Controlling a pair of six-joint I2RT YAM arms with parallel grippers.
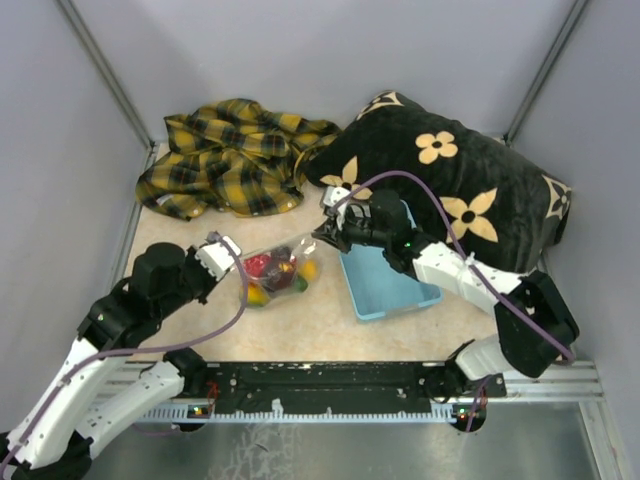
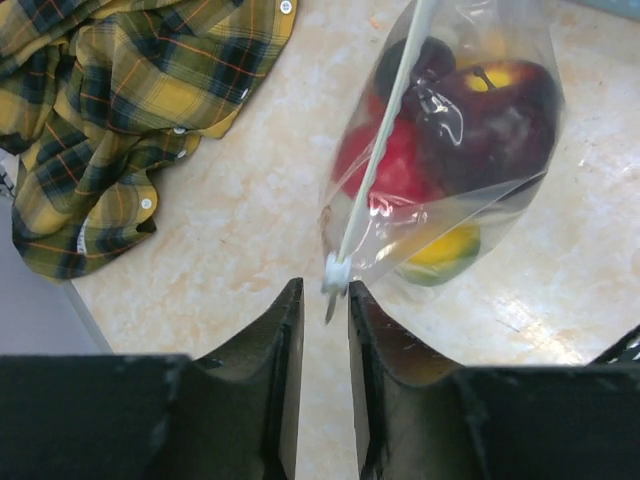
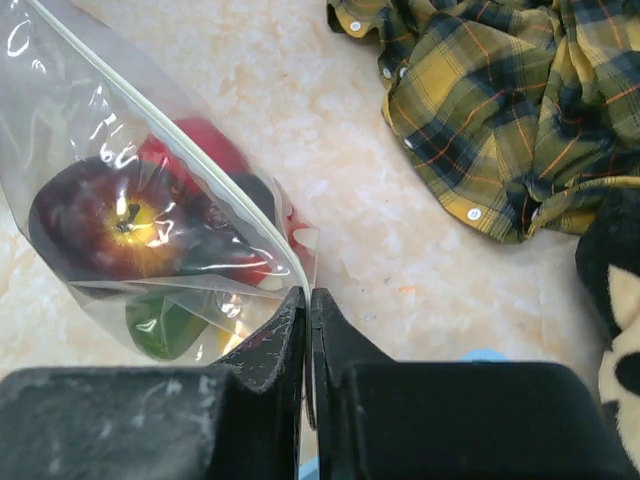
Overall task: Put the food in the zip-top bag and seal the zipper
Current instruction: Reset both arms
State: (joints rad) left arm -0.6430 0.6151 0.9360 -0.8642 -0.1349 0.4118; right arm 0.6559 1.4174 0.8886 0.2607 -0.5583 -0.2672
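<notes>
Over counter (image 1: 300,330), filled zip-top bag (image 1: 280,262) is stretched for zipping, pinched by right fingers (image 3: 270,350); left fingers (image 2: 270,350) at slider (image 2: 335,272), grip unclear.

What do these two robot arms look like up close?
The left arm and right arm both mix smooth white shells with chunky black joints. A purple cable loops loosely along each one. The left tool and right tool each end in two black, wedge-shaped fingers with scuffed faces.
</notes>
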